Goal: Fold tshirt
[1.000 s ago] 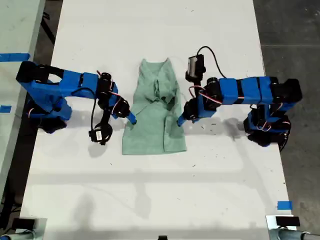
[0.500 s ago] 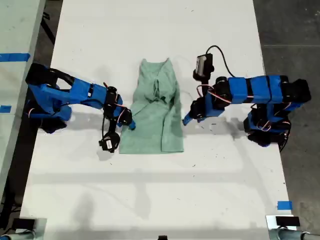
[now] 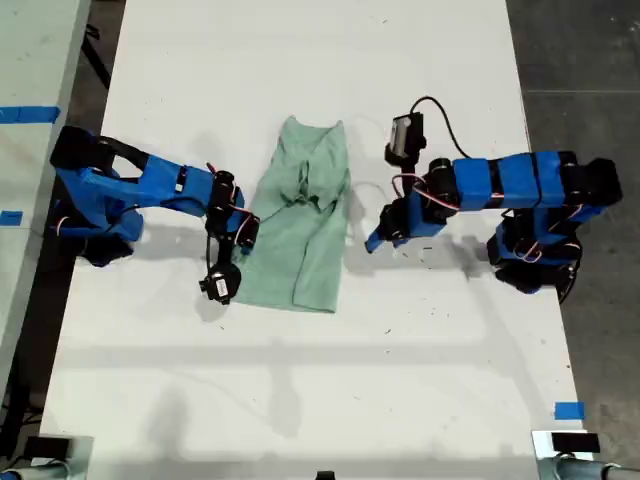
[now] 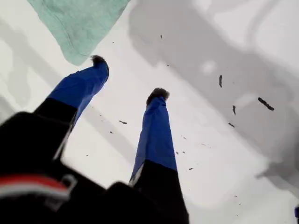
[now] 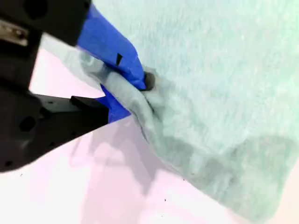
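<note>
Clamped on a bunched edge of the tshirt (image 5: 219, 93) goes my second gripper (image 5: 128, 93) to drag the fold over, cloth lying mid-table (image 3: 450, 60), while beyond, just off its far edge, my first gripper (image 4: 126, 79) hangs jaws apart, empty.

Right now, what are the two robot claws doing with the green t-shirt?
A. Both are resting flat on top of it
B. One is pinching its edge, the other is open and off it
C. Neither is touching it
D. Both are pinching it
B: my second gripper is clamped on the tshirt, while my first gripper stands open over bare table beside it.
</note>
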You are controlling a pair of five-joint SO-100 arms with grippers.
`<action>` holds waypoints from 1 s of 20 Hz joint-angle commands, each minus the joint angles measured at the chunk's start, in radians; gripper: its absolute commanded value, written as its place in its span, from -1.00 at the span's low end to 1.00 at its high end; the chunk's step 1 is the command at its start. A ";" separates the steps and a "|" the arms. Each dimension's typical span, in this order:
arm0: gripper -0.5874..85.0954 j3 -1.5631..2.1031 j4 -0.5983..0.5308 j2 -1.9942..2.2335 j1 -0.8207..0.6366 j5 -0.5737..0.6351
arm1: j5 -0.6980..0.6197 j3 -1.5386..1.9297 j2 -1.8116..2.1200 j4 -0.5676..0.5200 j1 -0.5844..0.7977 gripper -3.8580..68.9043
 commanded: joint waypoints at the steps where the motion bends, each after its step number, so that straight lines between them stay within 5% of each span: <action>1: -0.96 -0.190 0.137 0.051 -0.011 -0.012 | 0.014 0.000 0.086 -0.023 -0.011 -0.41; 10: -0.99 -0.953 0.385 -0.442 -0.012 0.069 | 0.031 0.061 0.152 -0.046 -0.017 -0.42; 14: -0.97 -1.060 0.302 -0.623 -0.037 0.081 | 0.041 0.071 0.156 -0.051 -0.028 -0.43; 16: -0.29 -1.060 0.270 -0.652 -0.049 0.112 | 0.044 0.080 0.160 -0.055 -0.032 -0.43; 20: -0.20 -1.058 0.233 -0.635 -0.043 0.156 | 0.051 0.098 0.175 -0.071 -0.034 -0.43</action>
